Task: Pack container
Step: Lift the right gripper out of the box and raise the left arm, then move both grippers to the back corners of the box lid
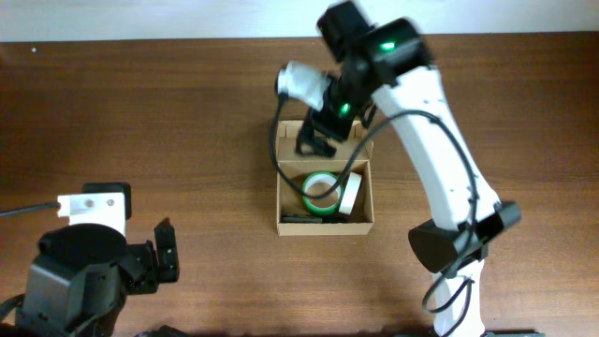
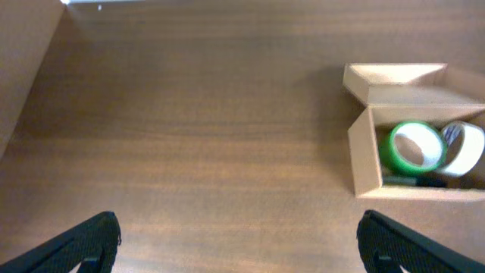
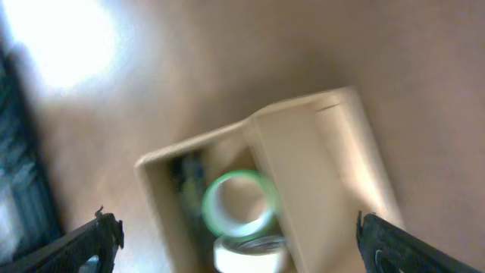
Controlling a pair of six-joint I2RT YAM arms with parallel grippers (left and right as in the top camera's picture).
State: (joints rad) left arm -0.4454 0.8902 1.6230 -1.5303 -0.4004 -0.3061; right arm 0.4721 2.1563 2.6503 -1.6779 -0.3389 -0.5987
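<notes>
The box (image 1: 281, 198) sits open at mid-surface (image 1: 140, 112), flap lid back. It holds a green tape roll (image 1: 308, 197), a white roll (image 1: 351, 195) touching it, and a dark object (image 1: 299, 219) (too small to identify) along one wall. The right claw (image 1: 316, 140) hovers over the box's far edge, released and empty. The left claw (image 2: 239, 227), also released, hangs well apart.

You're looking at one box (image 1: 309, 227), one green tape roll (image 1: 305, 195), one white tape roll (image 1: 351, 194), and one dark pen-ish thing (image 1: 299, 219).
</notes>
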